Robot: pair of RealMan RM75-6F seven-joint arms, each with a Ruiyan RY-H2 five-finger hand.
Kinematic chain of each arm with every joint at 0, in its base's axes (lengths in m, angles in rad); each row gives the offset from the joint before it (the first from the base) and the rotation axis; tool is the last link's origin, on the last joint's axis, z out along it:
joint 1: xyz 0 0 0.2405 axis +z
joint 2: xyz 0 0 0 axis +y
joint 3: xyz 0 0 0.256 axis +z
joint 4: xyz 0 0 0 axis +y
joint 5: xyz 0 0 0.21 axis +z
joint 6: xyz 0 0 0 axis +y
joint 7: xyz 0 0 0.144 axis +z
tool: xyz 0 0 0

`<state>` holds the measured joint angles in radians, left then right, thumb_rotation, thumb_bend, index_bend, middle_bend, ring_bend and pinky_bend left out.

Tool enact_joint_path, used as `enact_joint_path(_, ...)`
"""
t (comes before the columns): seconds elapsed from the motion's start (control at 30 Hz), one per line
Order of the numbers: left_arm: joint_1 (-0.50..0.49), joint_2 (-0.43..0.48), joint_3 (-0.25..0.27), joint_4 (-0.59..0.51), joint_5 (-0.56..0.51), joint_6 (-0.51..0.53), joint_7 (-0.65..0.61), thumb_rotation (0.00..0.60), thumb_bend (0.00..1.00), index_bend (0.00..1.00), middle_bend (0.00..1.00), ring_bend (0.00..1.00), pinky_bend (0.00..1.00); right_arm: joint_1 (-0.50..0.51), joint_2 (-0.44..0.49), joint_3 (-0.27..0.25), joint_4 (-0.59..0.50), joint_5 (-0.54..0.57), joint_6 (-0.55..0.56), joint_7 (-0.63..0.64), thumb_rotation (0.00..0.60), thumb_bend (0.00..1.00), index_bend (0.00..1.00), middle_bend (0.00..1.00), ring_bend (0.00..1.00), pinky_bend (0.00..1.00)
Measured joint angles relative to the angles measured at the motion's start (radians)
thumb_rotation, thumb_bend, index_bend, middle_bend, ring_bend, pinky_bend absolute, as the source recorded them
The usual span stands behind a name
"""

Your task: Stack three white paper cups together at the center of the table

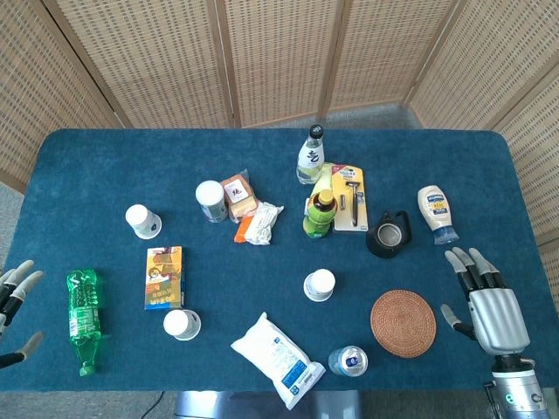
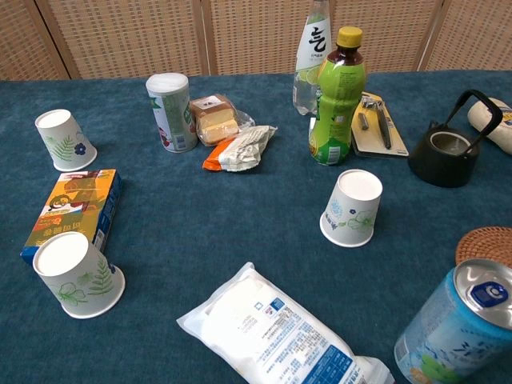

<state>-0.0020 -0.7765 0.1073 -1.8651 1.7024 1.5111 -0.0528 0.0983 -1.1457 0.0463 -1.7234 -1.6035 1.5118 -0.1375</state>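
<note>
Three white paper cups stand upside down on the blue table, far apart. One cup [image 1: 143, 221] [image 2: 64, 140] is at the left, one cup [image 1: 182, 324] [image 2: 77, 274] is near the front left beside a small box, and one cup [image 1: 320, 285] [image 2: 352, 206] is near the middle. My left hand [image 1: 16, 301] hovers at the far left edge, fingers apart, holding nothing. At the front right corner my right hand [image 1: 487, 303] hovers open with fingers spread, well away from every cup. Neither hand shows in the chest view.
A green plastic bottle [image 1: 83, 316] lies at the left. A white pouch [image 1: 278, 358], a blue can [image 1: 348, 360] and a woven coaster [image 1: 403, 323] sit at the front. A green drink bottle [image 1: 320, 213], a clear bottle [image 1: 311, 157], a tin [image 1: 211, 201], snacks, a razor pack, a black teapot [image 1: 388, 234] and a mayonnaise bottle [image 1: 435, 212] fill the back.
</note>
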Motion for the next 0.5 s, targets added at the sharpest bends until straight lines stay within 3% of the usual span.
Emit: enact_joint_path(0.5,0.005,0.006,0.002,-0.004,0.02,0.018,-0.002,0.6,0.36,0.0,0.0,0.0,0.04,0.008,-0.007,-0.016,0.001,-0.019,-0.021,0.009,0.6,0.26,0.07,0.0,0.0,0.18)
